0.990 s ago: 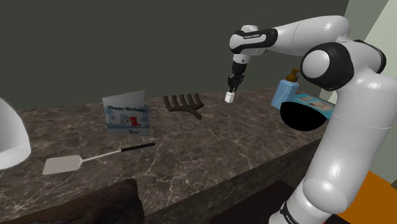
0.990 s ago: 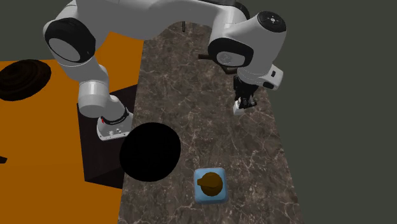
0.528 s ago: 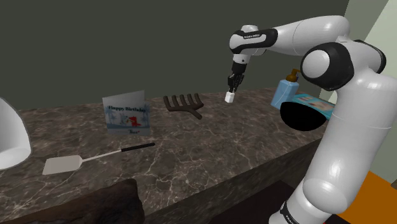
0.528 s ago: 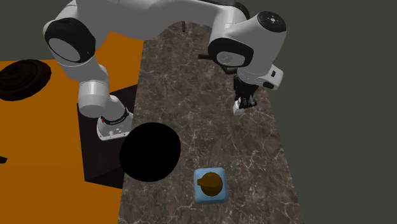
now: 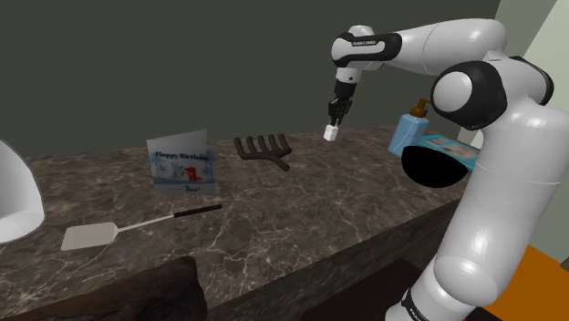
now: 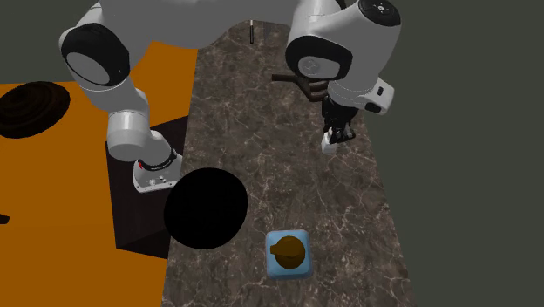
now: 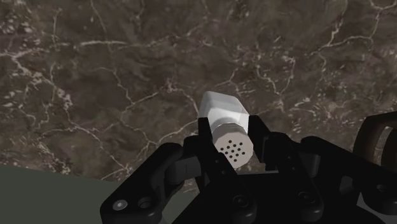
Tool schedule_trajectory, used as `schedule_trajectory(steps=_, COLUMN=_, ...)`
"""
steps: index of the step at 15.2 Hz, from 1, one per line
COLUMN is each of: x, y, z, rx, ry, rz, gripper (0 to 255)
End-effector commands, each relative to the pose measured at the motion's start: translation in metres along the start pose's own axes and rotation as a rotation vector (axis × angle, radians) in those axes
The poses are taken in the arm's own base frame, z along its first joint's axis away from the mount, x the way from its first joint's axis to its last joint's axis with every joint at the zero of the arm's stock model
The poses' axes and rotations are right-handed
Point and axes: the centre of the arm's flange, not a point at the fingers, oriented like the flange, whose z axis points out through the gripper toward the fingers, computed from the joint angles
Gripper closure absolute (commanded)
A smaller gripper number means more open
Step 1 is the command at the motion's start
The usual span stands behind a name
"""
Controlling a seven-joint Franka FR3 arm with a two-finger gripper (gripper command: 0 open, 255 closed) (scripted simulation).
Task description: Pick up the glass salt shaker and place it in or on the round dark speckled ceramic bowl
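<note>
white salt shaker [image 7: 224, 118] clamped btwn fingers [image 7: 259, 133], cap end toward wrist cam, hanging clear above marbled desk [image 5: 274, 219]. pick looks done; carry step in hand. nxt: swing over to round dark bowl [image 5: 438, 166] at desk edge by stand, well apart; avoid blue pump bottle [image 5: 408, 132], lower, release.

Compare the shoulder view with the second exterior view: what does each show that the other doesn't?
Shoulder view alone: a birthday card and a white rounded object at its left edge. Second exterior view alone: a dark round ribbed object on the orange floor. Both: the gripper shut on the white salt shaker above the veined counter, the black bowl and the blue pump bottle.
</note>
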Motion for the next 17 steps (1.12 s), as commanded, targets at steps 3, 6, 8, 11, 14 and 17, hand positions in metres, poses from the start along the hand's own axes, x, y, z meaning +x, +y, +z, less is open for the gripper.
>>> schedule_trajectory(steps=3, x=0.001, y=0.0, z=-0.022, rx=0.0, ry=0.0, rz=0.0, gripper=255)
schedule_trajectory(steps=6, x=0.001, y=0.0, z=-0.038, rx=0.0, ry=0.0, rz=0.0, gripper=255)
schedule_trajectory(steps=8, x=0.001, y=0.0, z=-0.049, rx=0.0, ry=0.0, rz=0.0, gripper=255)
schedule_trajectory(steps=11, x=0.001, y=0.0, z=-0.064, rx=0.0, ry=0.0, rz=0.0, gripper=255)
schedule_trajectory(steps=14, x=0.001, y=0.0, z=-0.08, rx=0.0, ry=0.0, rz=0.0, gripper=255)
schedule_trajectory(steps=17, x=0.001, y=0.0, z=-0.096, rx=0.0, ry=0.0, rz=0.0, gripper=255)
